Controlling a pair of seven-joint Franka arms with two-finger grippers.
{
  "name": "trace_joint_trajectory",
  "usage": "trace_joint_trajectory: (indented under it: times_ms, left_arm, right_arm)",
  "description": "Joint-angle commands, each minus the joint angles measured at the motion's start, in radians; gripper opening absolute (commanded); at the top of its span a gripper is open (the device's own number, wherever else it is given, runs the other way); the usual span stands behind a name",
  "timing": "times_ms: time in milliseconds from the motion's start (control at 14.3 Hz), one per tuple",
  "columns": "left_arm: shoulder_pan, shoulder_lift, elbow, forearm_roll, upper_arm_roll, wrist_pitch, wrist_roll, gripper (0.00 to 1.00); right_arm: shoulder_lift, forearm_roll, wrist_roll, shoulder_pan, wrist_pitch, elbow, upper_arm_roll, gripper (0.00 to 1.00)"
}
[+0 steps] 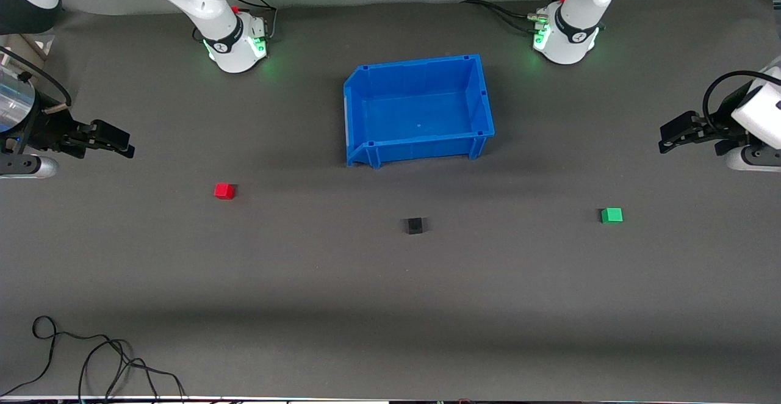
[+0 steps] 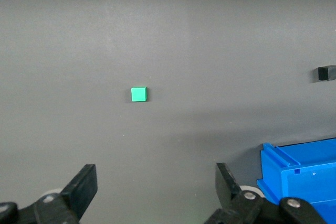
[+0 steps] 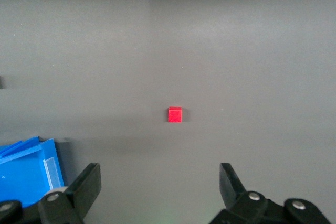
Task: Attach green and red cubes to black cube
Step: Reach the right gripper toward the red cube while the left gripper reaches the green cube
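The black cube point(image 1: 415, 226) sits on the grey mat near the table's middle, nearer the front camera than the blue bin point(image 1: 366, 102). The red cube point(image 1: 224, 191) lies toward the right arm's end, the green cube point(image 1: 611, 215) toward the left arm's end. My left gripper point(image 1: 668, 138) is open and empty, up in the air at its end of the table. Its wrist view shows the green cube point(image 2: 138, 94) and the black cube point(image 2: 326, 73). My right gripper point(image 1: 122, 144) is open and empty at its end. Its wrist view shows the red cube point(image 3: 175, 114).
The blue bin stands empty between the two arm bases; it also shows in the left wrist view point(image 2: 299, 177) and the right wrist view point(image 3: 23, 174). A loose black cable point(image 1: 91, 361) lies at the table's near edge toward the right arm's end.
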Motion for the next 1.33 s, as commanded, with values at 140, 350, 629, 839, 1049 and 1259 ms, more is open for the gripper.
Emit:
trace_joint_trajectory:
  times_ms: [140,350,629,839,1049,1259]
  left_arm:
    - [0.012,-0.001,0.022,0.023,-0.01,-0.032,0.011,1.0]
    - [0.012,-0.003,0.028,0.027,-0.01,-0.048,-0.003,1.0]
    - [0.028,-0.003,0.053,0.026,-0.002,-0.157,-0.119,1.0]
    - [0.067,-0.003,0.056,0.01,0.006,-0.172,-0.277,1.0]
    - [0.081,0.009,0.044,0.004,0.006,-0.164,-0.596,1.0]
    - [0.155,0.034,0.035,-0.138,0.006,-0.125,-0.857,1.0]
  right_arm:
    - [-0.003,0.01,-0.01,0.006,-0.015,0.009,-0.006,1.0]
    - [0.0,0.006,0.06,0.005,0.031,-0.007,-0.003,1.0]
    - [-0.006,0.007,0.263,0.005,0.04,-0.063,-0.003,1.0]
    - [0.002,0.003,0.328,-0.003,0.127,-0.163,-0.006,1.0]
    - [0.031,-0.006,0.349,-0.004,0.253,-0.218,-0.017,0.99]
    - [0.058,-0.008,0.548,-0.003,0.252,-0.246,-0.023,1.0]
